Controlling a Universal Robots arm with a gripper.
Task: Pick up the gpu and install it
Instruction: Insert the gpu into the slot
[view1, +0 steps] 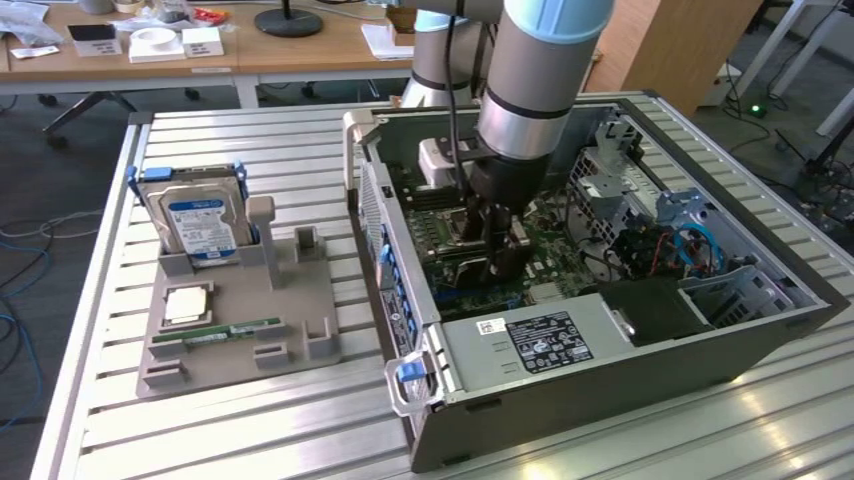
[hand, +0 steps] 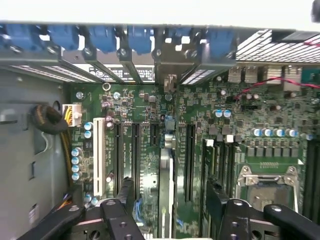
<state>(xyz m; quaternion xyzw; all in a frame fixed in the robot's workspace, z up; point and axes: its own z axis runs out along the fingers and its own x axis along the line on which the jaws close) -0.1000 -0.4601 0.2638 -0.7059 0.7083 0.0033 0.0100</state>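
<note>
The gpu (hand: 166, 170) stands on edge in a motherboard slot, seen from above as a thin grey strip. Its silver end bracket (hand: 170, 62) sits against the case's rear slot row. My gripper (hand: 169, 192) is open and straddles the card, with one black finger (hand: 124, 197) on each side and a gap between pads and card. In the exterior view the gripper (view1: 501, 255) reaches straight down into the open computer case (view1: 747, 330), low over the green motherboard (view1: 441, 225).
A grey fixture tray (view1: 307, 300) beside the case holds a hard drive (view1: 200, 225), a green RAM stick (view1: 214, 335) and a CPU (view1: 184, 305). The power supply (view1: 541, 340), drive cages and cables crowd the case. A CPU socket (hand: 267, 185) lies near one finger.
</note>
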